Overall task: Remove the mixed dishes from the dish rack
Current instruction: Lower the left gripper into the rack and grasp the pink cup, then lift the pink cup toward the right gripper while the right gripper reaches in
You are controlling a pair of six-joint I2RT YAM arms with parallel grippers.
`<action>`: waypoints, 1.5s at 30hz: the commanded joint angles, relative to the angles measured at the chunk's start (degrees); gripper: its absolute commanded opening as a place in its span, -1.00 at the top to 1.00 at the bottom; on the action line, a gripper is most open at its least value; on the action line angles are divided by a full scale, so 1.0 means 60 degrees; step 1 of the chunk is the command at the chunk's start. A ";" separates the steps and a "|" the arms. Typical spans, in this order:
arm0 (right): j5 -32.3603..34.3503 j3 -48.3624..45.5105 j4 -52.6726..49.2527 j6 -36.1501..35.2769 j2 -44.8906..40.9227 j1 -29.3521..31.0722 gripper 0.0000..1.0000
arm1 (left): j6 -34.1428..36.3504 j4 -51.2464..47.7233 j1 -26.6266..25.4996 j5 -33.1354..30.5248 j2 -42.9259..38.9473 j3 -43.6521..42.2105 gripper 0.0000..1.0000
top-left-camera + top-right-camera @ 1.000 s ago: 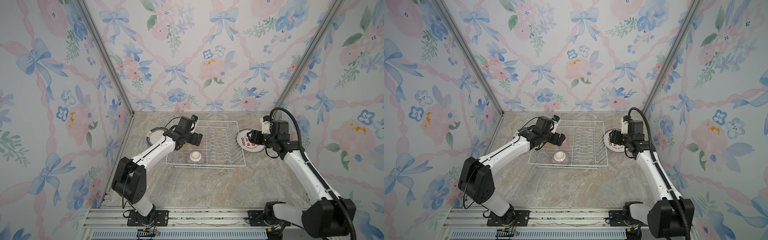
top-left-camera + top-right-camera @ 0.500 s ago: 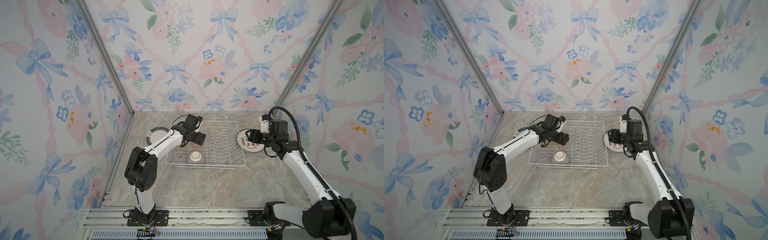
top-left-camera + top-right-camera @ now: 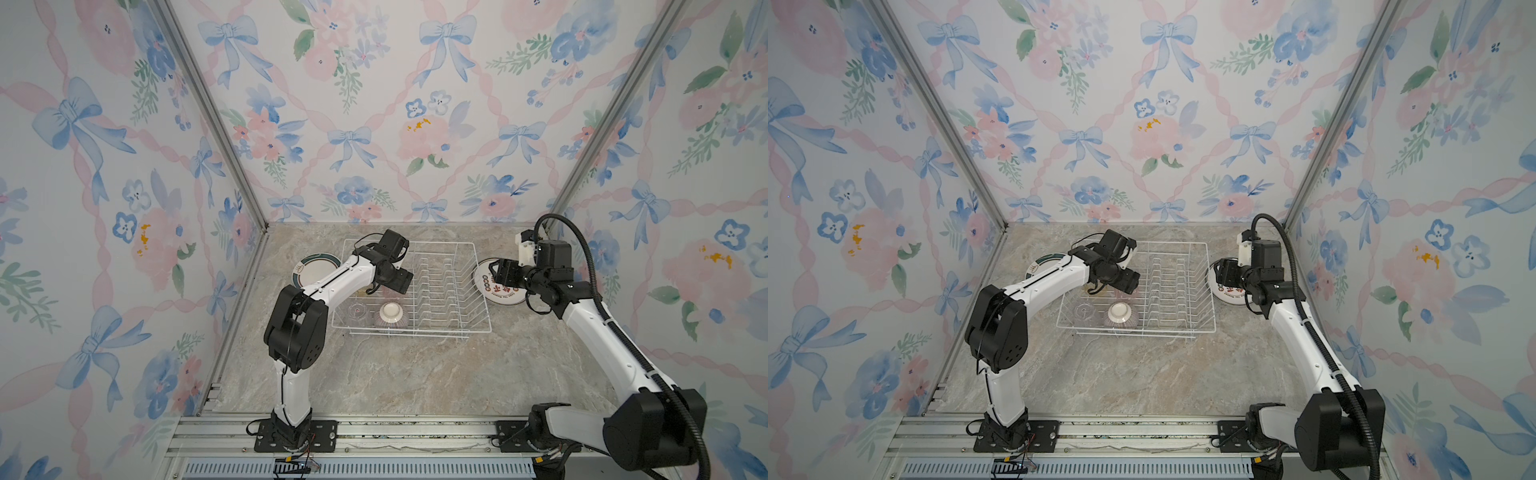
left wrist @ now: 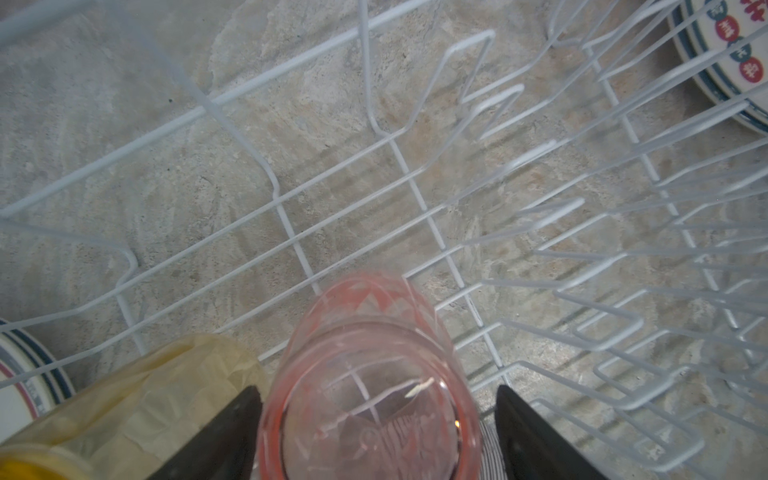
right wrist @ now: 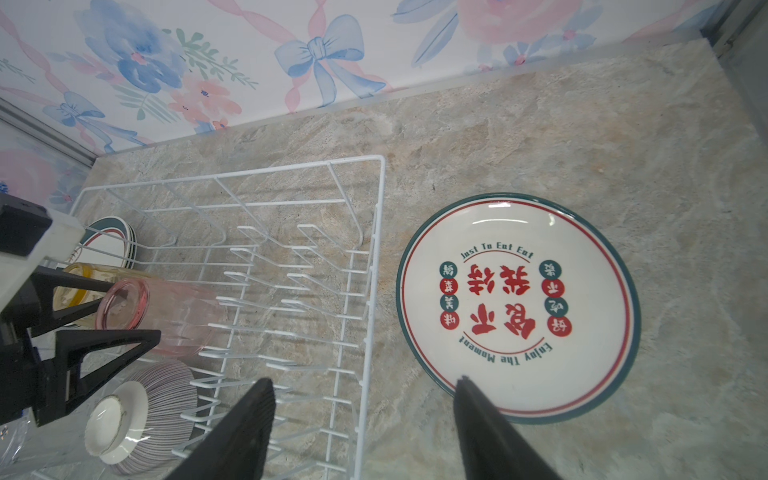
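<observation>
The white wire dish rack (image 3: 473, 270) (image 3: 1206, 270) holds a pink tumbler (image 4: 365, 395) (image 5: 166, 316) standing upside down, a yellow tumbler (image 4: 145, 395) beside it, a clear tumbler (image 3: 357, 311) and an upturned ribbed bowl (image 3: 391, 316) (image 5: 141, 411). My left gripper (image 4: 376, 390) (image 3: 395, 286) is open inside the rack, one finger on each side of the pink tumbler's base, with a gap showing on one side. My right gripper (image 5: 363, 379) (image 3: 498, 272) hangs open and empty over the rack's right edge and the rim of a red-lettered plate (image 5: 515, 303) (image 3: 484, 284).
A stack of green-rimmed plates (image 3: 311, 268) (image 5: 110, 241) lies flat on the marble counter just left of the rack. The red-lettered plate lies flat on the counter right of the rack. The rack's plate prongs (image 5: 299, 291) stand bare. Floral walls close in on three sides.
The left arm has reached further into the rack, bringing its gripper around the pink tumbler with the jaws narrowing slightly. The right arm has stayed still.
</observation>
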 commanded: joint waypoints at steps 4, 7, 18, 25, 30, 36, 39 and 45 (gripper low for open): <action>-0.0171 -0.0151 0.0203 -0.0118 0.0149 0.0018 -0.41 | 0.0044 -0.0423 -0.0079 -0.0194 0.0503 0.0407 -0.68; -0.0229 -0.0170 0.0221 -0.0125 0.0150 -0.0063 -0.41 | 0.0062 -0.0478 -0.0071 -0.0133 0.0652 0.0492 -0.65; -0.0540 -0.0249 0.0287 -0.0036 0.0178 -0.0191 -0.40 | 0.0179 -0.0582 -0.0057 0.0091 0.0746 0.0634 -0.42; -0.2121 -0.0271 0.0632 0.0118 0.0495 -0.0076 -0.40 | 0.0260 -0.0557 -0.0056 0.0118 0.0471 0.0747 -0.28; -0.4286 -0.0348 0.1396 0.0477 0.0842 0.0052 -0.36 | 0.0326 -0.0538 0.0081 0.0630 0.0192 0.1064 -0.26; -0.5617 -0.0358 0.1854 0.0626 0.1071 0.0469 -0.22 | 0.0454 -0.0494 0.0535 0.1889 -0.0190 0.1564 -0.24; -0.6439 -0.0503 0.2550 0.1289 0.1194 0.0483 -0.07 | 0.0513 -0.0423 0.0707 0.2617 -0.0395 0.1738 -0.24; -0.7744 -0.1110 0.5725 0.3811 0.1882 0.0560 -0.01 | 0.0446 0.0155 0.1013 0.4446 -0.0934 0.1723 -0.24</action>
